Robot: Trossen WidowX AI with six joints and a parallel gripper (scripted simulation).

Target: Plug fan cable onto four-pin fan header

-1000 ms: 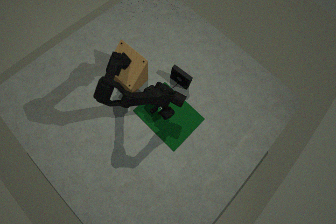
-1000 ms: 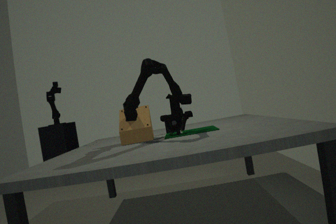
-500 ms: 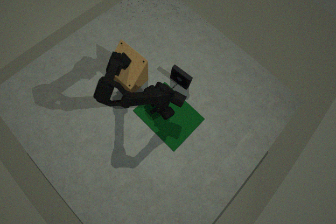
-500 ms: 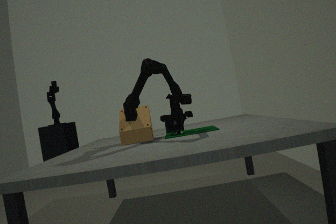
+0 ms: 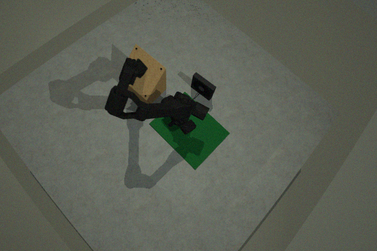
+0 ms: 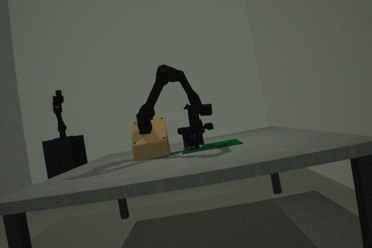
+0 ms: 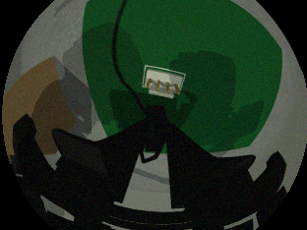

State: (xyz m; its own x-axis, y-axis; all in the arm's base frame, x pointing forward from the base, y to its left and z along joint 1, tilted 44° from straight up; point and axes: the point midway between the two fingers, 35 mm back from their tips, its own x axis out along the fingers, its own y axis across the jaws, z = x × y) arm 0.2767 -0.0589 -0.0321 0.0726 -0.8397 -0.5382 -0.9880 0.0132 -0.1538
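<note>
Closest to the wrist camera, the gripper (image 5: 179,125) (image 6: 198,145) (image 7: 156,126) points down over the board, its two fingers angled in toward each other and clamped on the dark plug (image 7: 156,112). The plug is just beside the white header (image 7: 164,75), whose pins are exposed, so it is not plugged in. A black cable (image 5: 196,95) (image 7: 115,49) curves across the green board (image 5: 212,133) (image 6: 222,143) (image 7: 207,29), which lies flat on the bench (image 5: 258,75) (image 6: 210,176). The fingertips are low, close to the board; whether they touch it, I cannot tell. Further back, the arm (image 5: 117,102) (image 6: 154,92) climbs from a sloped wooden block (image 5: 148,66) (image 6: 151,150) (image 7: 34,98), bends at a high elbow and drops steeply to an upright wrist. The square black fan (image 5: 203,85) stands on edge near the board's corner, partly behind the gripper in the exterior view. Beyond the bench is a dark arm-like shape (image 6: 59,115) above a black box (image 6: 64,155).
</note>
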